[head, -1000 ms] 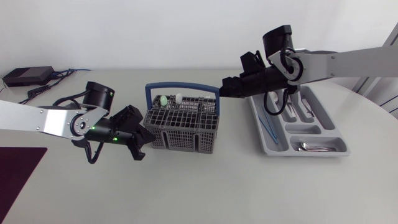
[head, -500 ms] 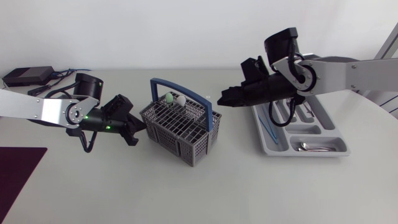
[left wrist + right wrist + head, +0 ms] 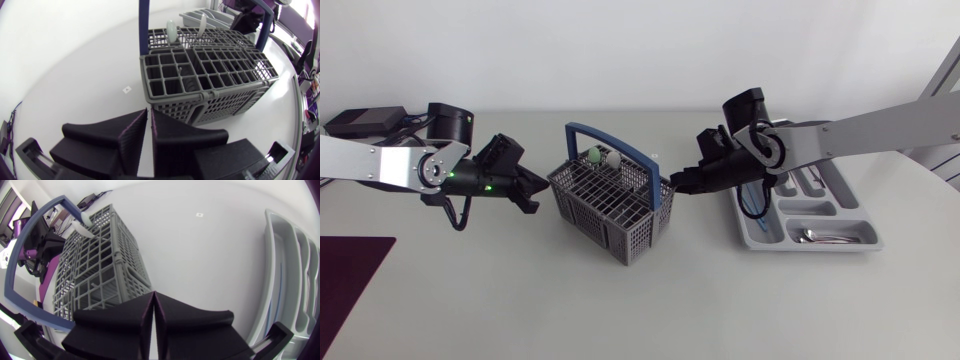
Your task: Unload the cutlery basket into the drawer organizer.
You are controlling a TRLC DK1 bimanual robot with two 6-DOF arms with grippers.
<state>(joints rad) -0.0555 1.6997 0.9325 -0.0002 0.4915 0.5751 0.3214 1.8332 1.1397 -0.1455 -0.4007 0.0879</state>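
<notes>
The grey cutlery basket [image 3: 610, 205] with a blue handle [image 3: 610, 140] stands skewed at mid-table. Two pale utensil ends [image 3: 602, 157] poke up at its back. My left gripper [image 3: 533, 192] is shut and empty at the basket's left corner. In the left wrist view the basket [image 3: 210, 75] lies just ahead of that gripper [image 3: 149, 135]. My right gripper [image 3: 682, 183], shut and empty, sits at the basket's right edge. In the right wrist view the basket [image 3: 97, 270] is beside this gripper [image 3: 154, 315]. The grey drawer organizer [image 3: 775, 238] lies to the right.
The organizer holds a blue utensil [image 3: 752, 205] in its left slot and metal cutlery [image 3: 820, 236] in the near slot. A black box with cables [image 3: 365, 120] sits at the back left. A dark mat [image 3: 350, 270] covers the front left corner.
The basket has turned from square-on to skewed. My left gripper moved from its front left corner up along its left side. My right gripper dropped to the basket's right edge.
</notes>
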